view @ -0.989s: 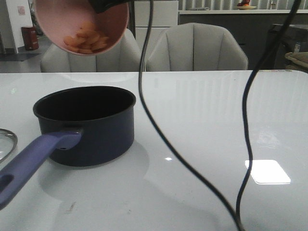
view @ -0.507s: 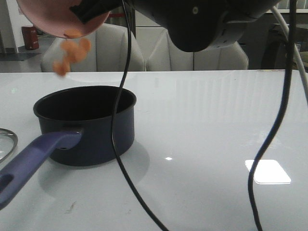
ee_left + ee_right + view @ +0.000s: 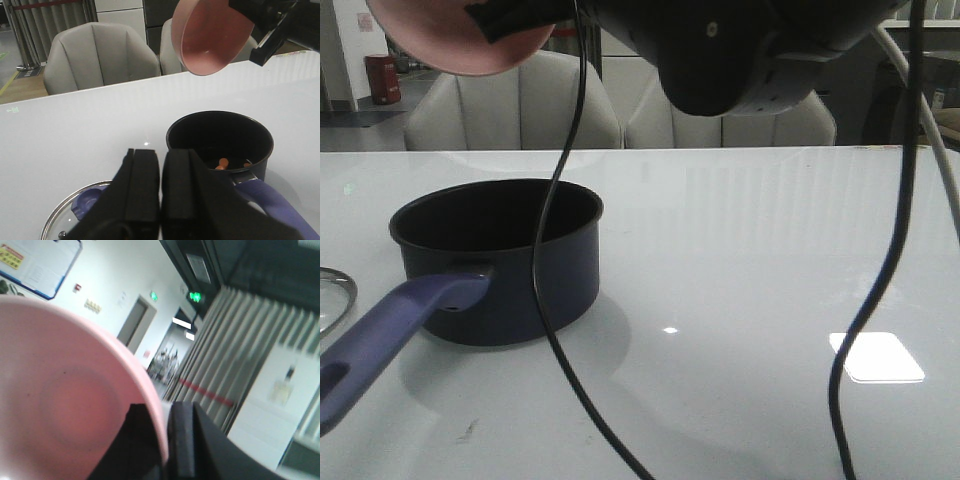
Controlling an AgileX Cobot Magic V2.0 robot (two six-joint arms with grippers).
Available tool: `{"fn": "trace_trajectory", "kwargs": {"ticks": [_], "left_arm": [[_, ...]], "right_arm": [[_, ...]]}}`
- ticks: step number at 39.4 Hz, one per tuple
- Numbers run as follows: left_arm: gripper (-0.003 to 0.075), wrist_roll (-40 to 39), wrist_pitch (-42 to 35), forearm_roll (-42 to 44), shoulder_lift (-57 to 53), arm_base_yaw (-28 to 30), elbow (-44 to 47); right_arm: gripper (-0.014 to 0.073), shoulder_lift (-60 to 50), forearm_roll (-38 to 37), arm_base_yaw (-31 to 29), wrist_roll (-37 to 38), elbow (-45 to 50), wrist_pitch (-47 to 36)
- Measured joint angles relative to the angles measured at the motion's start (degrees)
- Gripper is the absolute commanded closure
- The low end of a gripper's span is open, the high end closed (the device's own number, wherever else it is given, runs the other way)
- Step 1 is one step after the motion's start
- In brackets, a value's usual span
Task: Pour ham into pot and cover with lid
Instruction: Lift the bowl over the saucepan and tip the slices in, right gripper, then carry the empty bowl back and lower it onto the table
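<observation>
Cables (image 3: 552,250) cross before one pot (image 3: 500,260); my right pincer (image 3: 164,450) clamps one tipped pink bowl (image 3: 216,35), left pincer (image 3: 160,172) closed, empty.

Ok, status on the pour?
Right end effector clamps tipped pink bowl, empty. Ham in pot. Left end effector shut, empty. Lid on table.

A glossy white worktop (image 3: 740,230) carries the navy pot (image 3: 510,265), its blue-purple handle (image 3: 390,335) pointing toward the camera, and the glass lid (image 3: 75,210) just beside it.
</observation>
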Motion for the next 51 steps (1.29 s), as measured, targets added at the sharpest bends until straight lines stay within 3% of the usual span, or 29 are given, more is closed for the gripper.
{"fn": "trace_trajectory", "kwargs": {"ticks": [10, 23, 36, 44, 51], "left_arm": [[0.0607, 0.0, 0.0, 0.0, 0.0, 0.0, 0.0], [0.0607, 0.0, 0.0, 0.0, 0.0, 0.0, 0.0], [0.0607, 0.0, 0.1, 0.0, 0.0, 0.0, 0.0], [0.0607, 0.0, 0.1, 0.0, 0.0, 0.0, 0.0], [0.0607, 0.0, 0.1, 0.0, 0.0, 0.0, 0.0]], "right_arm": [[0.0454, -6.2, 13.6, -0.1, 6.5, 0.0, 30.4], [0.0454, -16.8, 15.0, -4.6, 6.5, 0.0, 66.9], [0.0454, -20.2, 8.6, -18.7, 10.6, 0.0, 89.8], [0.0454, -19.3, 2.5, -25.3, 21.0, 0.0, 98.2], [0.0454, -15.5, 1.8, -29.4, 24.0, 0.0, 103.3]]}}
